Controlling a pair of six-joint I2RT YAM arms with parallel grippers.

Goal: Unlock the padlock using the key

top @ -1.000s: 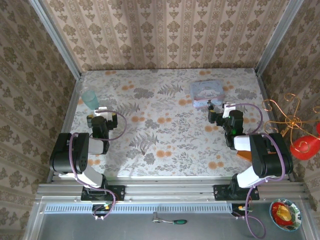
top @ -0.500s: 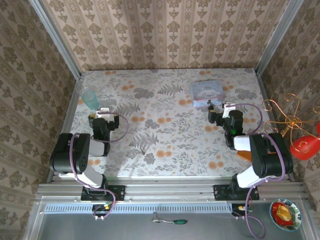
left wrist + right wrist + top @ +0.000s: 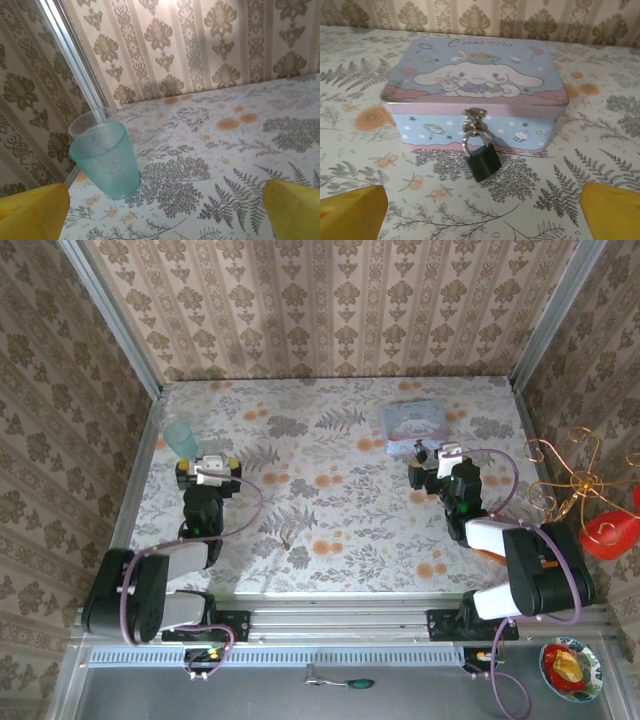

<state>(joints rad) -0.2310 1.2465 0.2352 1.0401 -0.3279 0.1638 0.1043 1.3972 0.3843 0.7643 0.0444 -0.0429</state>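
Padlock (image 3: 483, 161) hangs loose on hasp (image 3: 474, 116) of box (image 3: 475, 90); right gripper (image 3: 480, 216) spread, empty. Risk: padlock swings, box slides on counter (image 3: 600, 150) under key push.

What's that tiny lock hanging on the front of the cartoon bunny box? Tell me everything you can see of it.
The padlock is tiny, with a squarish, dark, matte body and a silvery metal shackle. The shackle looks closed and passes through the shiny clasp on the front wall of the pale blue box. The body hangs tilted, its lower edge seeming to rest on the flowered table. Nothing else touches it. Its keyhole is too small to make out.
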